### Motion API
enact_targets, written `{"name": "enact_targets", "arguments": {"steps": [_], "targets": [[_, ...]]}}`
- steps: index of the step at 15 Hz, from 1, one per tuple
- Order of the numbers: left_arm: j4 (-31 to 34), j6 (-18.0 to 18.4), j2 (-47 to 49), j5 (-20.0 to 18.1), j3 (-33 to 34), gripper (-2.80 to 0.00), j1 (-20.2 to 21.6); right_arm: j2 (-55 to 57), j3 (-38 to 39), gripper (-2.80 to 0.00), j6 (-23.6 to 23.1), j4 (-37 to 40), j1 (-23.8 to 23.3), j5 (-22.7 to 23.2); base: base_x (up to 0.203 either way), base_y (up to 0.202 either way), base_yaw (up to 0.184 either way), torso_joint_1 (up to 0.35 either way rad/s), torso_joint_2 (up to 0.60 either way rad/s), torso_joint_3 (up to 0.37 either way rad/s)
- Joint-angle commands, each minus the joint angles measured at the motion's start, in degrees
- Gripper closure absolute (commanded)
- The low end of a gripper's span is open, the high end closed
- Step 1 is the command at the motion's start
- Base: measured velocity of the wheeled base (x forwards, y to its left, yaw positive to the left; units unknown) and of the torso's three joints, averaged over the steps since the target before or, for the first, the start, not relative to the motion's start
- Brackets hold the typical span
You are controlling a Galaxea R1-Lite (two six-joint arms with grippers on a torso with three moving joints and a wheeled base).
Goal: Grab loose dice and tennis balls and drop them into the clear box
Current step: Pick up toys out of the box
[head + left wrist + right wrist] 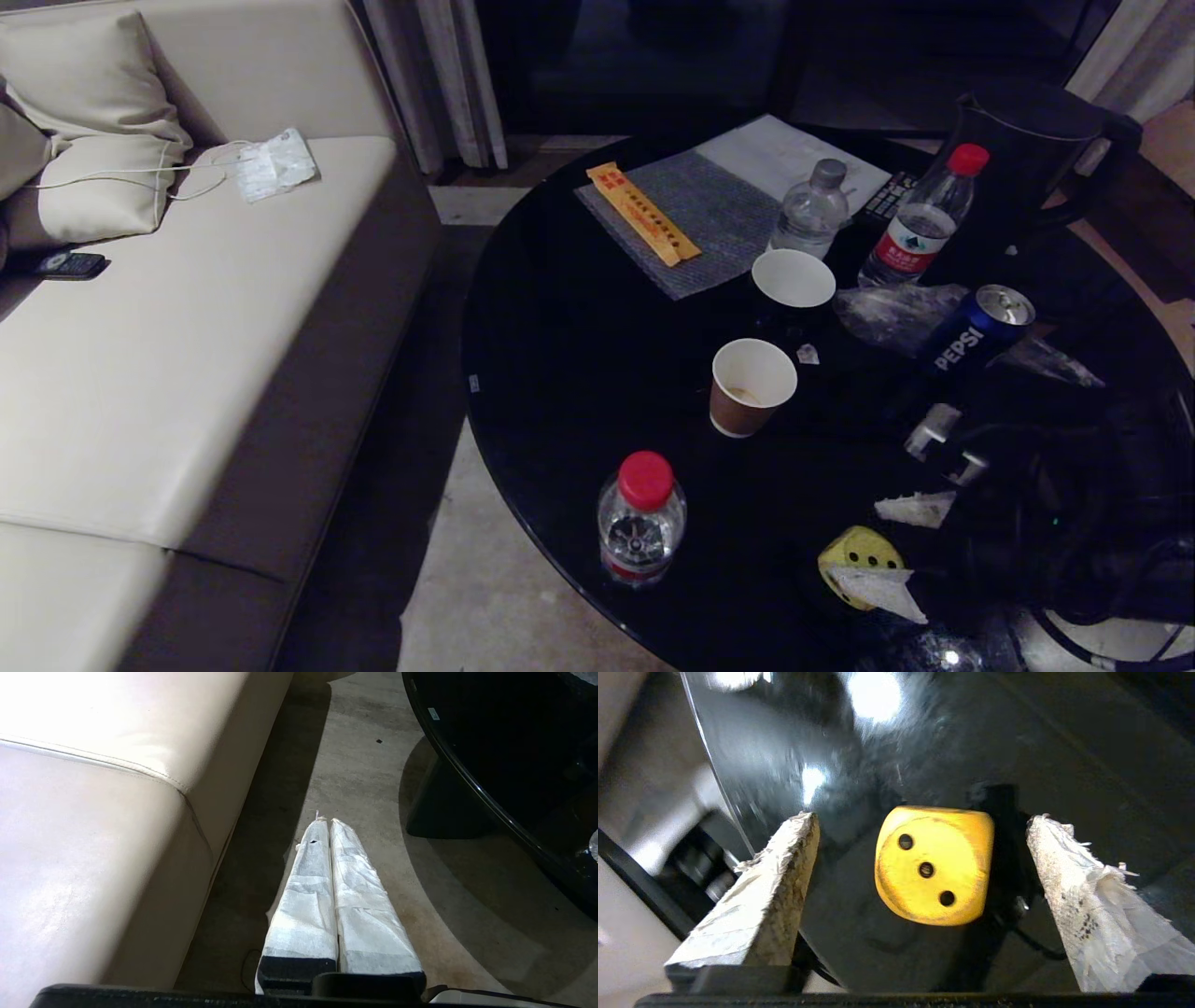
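A: At the near rim of the round black table (pixel 560 373), toward five o'clock in the head view, a yellow die (pixel 857 551) sits with its three-pip face up, the right gripper (pixel 898 551) spread wide around it, one wrapped finger on each side and neither touching.

B: And the other arm?

A: The left gripper (pixel 327 826) is parked low between the beige sofa (pixel 93 812) and the table, pointing at the floor (pixel 364 765), its padded fingers pressed together on nothing.

B: What would make the grab clean?

A: Judging from the right wrist view, the die (pixel 934 865) lies roughly centred between the fingers (pixel 770 882) and squared to them. Lowering until the pads reach its flat sides, then closing evenly, should keep the soft cube from twisting out. It lies close to the table's edge, so a nudge could tip it off.

B: The arm's pose?

A: It reaches in from four o'clock, wrist angled down over the die. No tennis balls and no clear box appear in any view.
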Motion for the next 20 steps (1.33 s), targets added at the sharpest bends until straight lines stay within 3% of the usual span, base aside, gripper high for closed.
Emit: {"name": "enact_targets", "arguments": {"steps": [1, 10, 11, 16, 20], "targets": [[0.0, -0.1, 0.1, 0.0, 0.1, 0.0, 0.0, 2.6, 0.0, -2.8, -2.9, -0.2, 0.3, -0.1, 0.0, 0.0, 0.0, 0.0, 0.0, 0.0], [0.0, -0.1, 0.1, 0.0, 0.1, 0.0, 0.0, 4.7, 0.3, -2.8, -7.5, -0.3, -1.8, -4.5, 0.0, 0.0, 0.0, 0.0, 0.0, 0.0], [0.0, -0.1, 0.1, 0.0, 0.1, 0.0, 0.0, 4.8, 0.5, 0.0, -7.5, -0.7, -1.9, -4.6, 0.0, 0.0, 0.0, 0.0, 0.0, 0.0], [0.0, -0.1, 0.1, 0.0, 0.1, 0.0, 0.0, 3.6, 2.0, 0.0, -7.6, -1.2, -2.1, -4.8, 0.0, 0.0, 0.0, 0.0, 0.0, 0.0], [0.0, -0.1, 0.0, 0.0, 0.1, 0.0, 0.0, -4.0, 5.9, 0.0, -6.6, -0.8, -6.8, -6.6, 0.0, 0.0, 0.0, 0.0, 0.0, 0.0]]}}
